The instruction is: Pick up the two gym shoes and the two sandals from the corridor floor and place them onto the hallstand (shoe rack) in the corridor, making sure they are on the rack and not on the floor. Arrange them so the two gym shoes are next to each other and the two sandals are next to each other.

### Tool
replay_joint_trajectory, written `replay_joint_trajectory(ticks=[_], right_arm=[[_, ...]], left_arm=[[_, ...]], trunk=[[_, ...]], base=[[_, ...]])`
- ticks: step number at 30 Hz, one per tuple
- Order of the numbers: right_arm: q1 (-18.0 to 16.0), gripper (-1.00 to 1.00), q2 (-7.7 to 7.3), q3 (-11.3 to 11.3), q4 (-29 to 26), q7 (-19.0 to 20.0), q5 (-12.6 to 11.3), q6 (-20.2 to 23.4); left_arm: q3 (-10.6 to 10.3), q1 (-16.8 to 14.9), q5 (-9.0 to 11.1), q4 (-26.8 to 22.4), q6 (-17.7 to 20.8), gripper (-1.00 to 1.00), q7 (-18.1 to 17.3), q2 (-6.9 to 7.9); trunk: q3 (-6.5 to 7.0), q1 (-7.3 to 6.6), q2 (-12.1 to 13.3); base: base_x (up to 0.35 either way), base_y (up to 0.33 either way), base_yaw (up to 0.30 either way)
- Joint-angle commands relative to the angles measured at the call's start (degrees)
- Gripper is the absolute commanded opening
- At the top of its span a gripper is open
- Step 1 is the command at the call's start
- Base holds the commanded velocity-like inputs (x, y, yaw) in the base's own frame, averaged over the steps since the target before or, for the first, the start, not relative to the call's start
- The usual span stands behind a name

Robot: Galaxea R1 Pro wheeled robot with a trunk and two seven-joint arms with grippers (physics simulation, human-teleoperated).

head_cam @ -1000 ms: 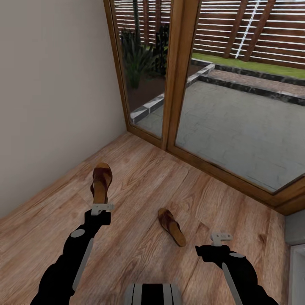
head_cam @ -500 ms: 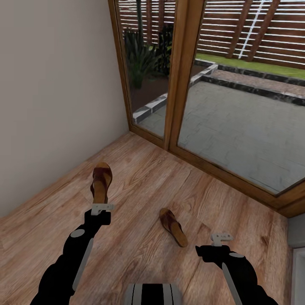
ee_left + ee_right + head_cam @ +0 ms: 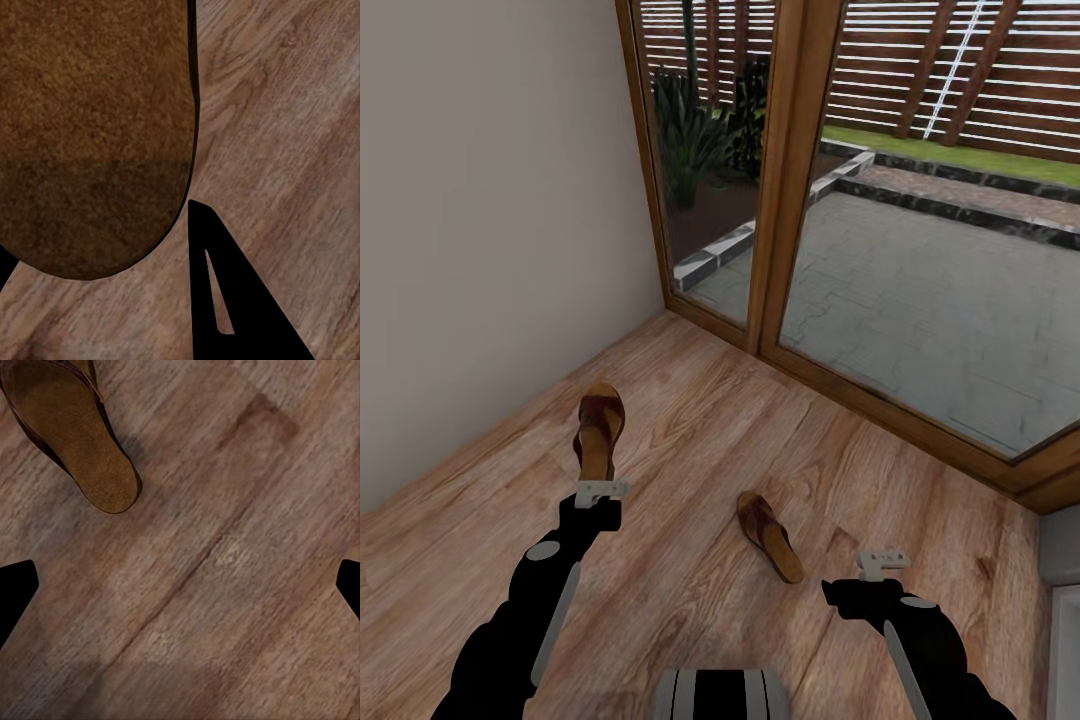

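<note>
Of two dark brown sandals, one lies on the corridor floor [image 3: 690, 440] and one is in my left gripper. One sandal [image 3: 598, 428] is near the left wall, and my left gripper [image 3: 602, 490] holds it by its heel. In the left wrist view that heel [image 3: 90, 135] looms large and sits between the fingers [image 3: 225, 300]. The other sandal [image 3: 768, 535] lies mid-floor, to the left of and beyond my right gripper [image 3: 883, 562]. My right gripper [image 3: 180, 592] is open over bare planks, with the sandal's tan insole [image 3: 71, 435] off to one side. The gym shoes are out of view.
A plain wall [image 3: 490, 220] closes the left side. A wood-framed glass door [image 3: 790, 200] looks onto a patio ahead. A strip of light-grey furniture [image 3: 1060, 570] shows at the right edge; I cannot tell whether it is the hallstand.
The head view shifted slightly a second ago, so the camera moved. Both arms and the held sandal moved along with it; the sandal on the floor has stayed where it was.
</note>
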Motion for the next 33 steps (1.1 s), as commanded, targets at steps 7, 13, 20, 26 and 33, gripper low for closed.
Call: replay_joint_trajectory(ticks=[7, 13, 20, 26, 33], right_arm=[[-0.02, 1.00, 0.00, 0.08, 0.09, 0.32, -0.29, -0.06], [0.16, 1.00, -0.03, -0.18, -0.21, 0.21, -0.28, 0.32], [0.15, 1.00, -0.01, -0.11, -0.15, 0.29, -0.26, 0.32], [0.15, 1.00, -0.01, -0.10, -0.15, 0.21, -0.21, 0.36], [0.15, 1.00, -0.01, -0.10, -0.15, 0.01, -0.12, 0.36]], left_arm=[[-0.03, -0.02, -0.27, -0.08, 0.34, -1.00, 0.03, 0.00], [-0.30, -0.02, -0.36, -0.88, 0.34, -1.00, -0.06, -0.44], [-0.30, -0.02, -0.31, -2.83, 0.48, -1.00, -0.06, -0.67], [-0.35, -0.02, -0.28, -3.53, 0.51, -1.00, -0.06, -0.70], [-0.38, -0.02, -0.27, -3.59, 0.50, -1.00, -0.06, -0.71]], trunk=[[-0.04, -0.01, -0.02], [-0.04, -0.01, -0.02], [-0.04, -0.01, -0.02], [-0.04, -0.01, -0.02], [-0.04, -0.01, -0.02]], base=[[0.000, 0.000, 0.000], [0.000, 0.000, 0.000], [0.102, 0.000, 0.000], [0.144, 0.000, 0.000], [0.022, -0.004, 0.000]])
